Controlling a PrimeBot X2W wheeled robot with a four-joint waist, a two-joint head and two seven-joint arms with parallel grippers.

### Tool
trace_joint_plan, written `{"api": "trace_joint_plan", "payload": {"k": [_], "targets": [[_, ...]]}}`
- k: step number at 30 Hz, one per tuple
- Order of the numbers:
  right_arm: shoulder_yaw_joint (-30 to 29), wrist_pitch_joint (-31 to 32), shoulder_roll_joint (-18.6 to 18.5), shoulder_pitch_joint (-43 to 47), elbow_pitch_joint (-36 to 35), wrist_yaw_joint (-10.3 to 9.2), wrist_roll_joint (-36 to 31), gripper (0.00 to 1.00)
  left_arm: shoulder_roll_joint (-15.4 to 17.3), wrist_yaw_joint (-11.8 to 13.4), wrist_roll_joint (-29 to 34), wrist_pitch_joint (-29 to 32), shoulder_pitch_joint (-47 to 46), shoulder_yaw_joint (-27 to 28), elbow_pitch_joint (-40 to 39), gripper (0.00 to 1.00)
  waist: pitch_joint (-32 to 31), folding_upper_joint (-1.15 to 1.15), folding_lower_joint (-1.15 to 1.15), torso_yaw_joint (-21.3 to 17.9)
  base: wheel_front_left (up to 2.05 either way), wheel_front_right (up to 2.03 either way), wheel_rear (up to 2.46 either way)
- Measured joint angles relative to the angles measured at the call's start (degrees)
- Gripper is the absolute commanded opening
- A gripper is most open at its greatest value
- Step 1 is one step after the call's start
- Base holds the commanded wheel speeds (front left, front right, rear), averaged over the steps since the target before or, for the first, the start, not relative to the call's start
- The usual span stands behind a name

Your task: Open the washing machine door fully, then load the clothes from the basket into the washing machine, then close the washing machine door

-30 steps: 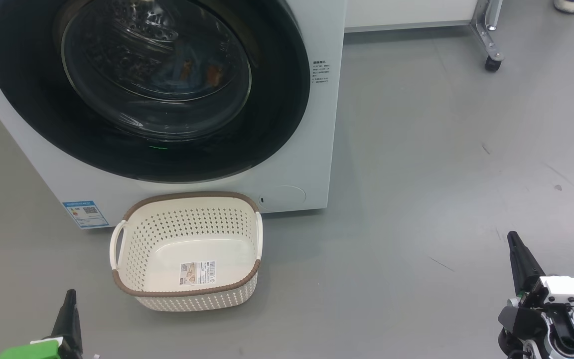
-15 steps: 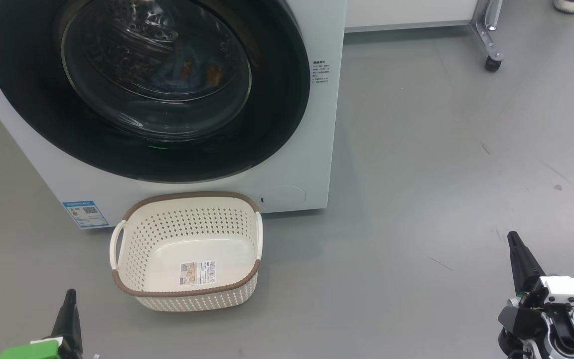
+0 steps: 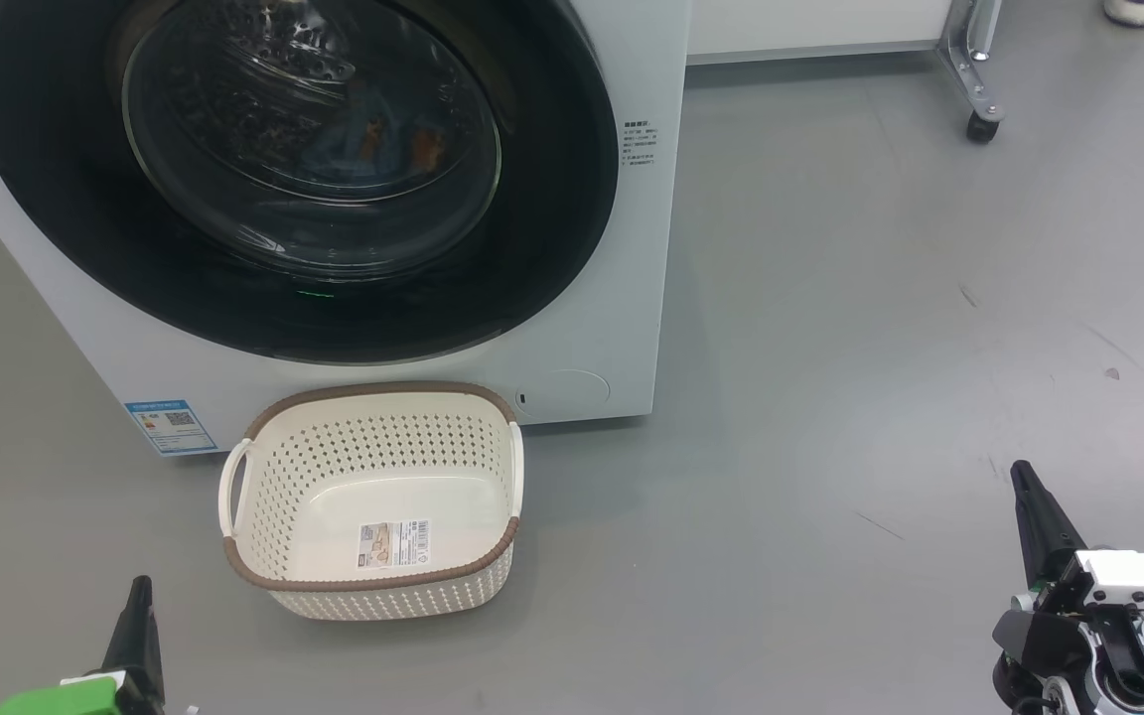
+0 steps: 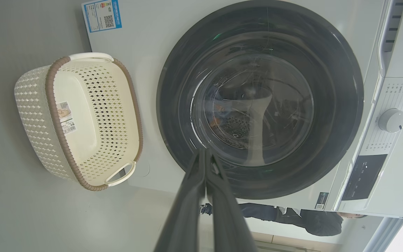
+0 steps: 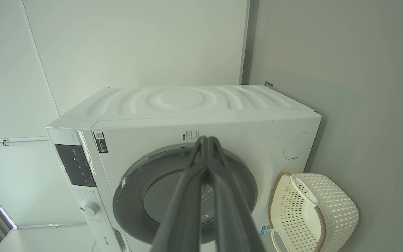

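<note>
Left gripper [image 3: 139, 604] and right gripper [image 3: 1028, 495], both empty with fingers pressed together, are held high above the floor [image 3: 830, 298], well apart from the washing machine [image 3: 587, 328]. The washing machine door [image 3: 552, 199] sits flush, facing near, with the bear-print clothes [image 3: 388, 149] dim behind its glass. The empty basket [image 3: 373, 389] stands just before it, mouth up, long axis left-right. An uncaught latch could swing the door open over the basket.
</note>
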Motion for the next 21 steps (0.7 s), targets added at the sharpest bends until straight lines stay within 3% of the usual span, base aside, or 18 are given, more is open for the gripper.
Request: {"api": "trace_joint_plan", "payload": {"k": [21], "targets": [[-0.05,0.01,0.02,0.0,0.0,0.0,0.0,0.0,0.0,0.0,0.0,0.0,0.0,0.0,-0.01,0.0,0.0,0.0,0.0,0.0,0.0,0.0,0.0]]}}
